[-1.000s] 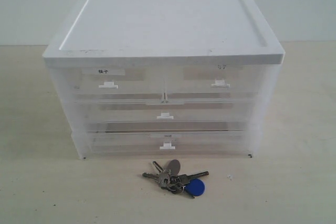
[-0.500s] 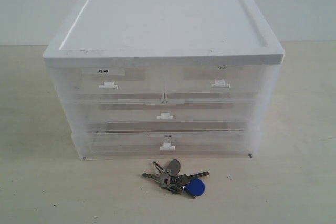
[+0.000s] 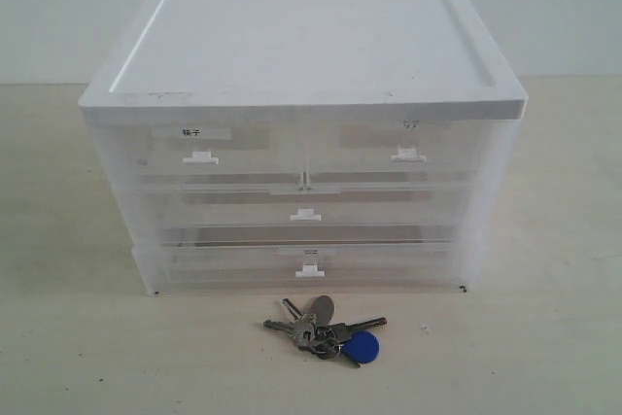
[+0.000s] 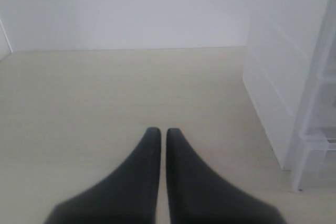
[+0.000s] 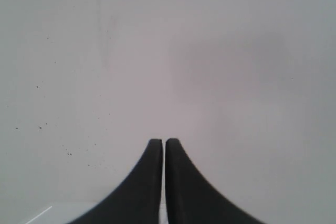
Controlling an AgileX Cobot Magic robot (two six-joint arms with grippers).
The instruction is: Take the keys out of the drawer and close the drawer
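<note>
On table, keys, apart from left hand

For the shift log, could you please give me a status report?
Left gripper and right gripper shut, empty. Keys on table in front of cabinet; drawer closed. Nothing in the way.
</note>
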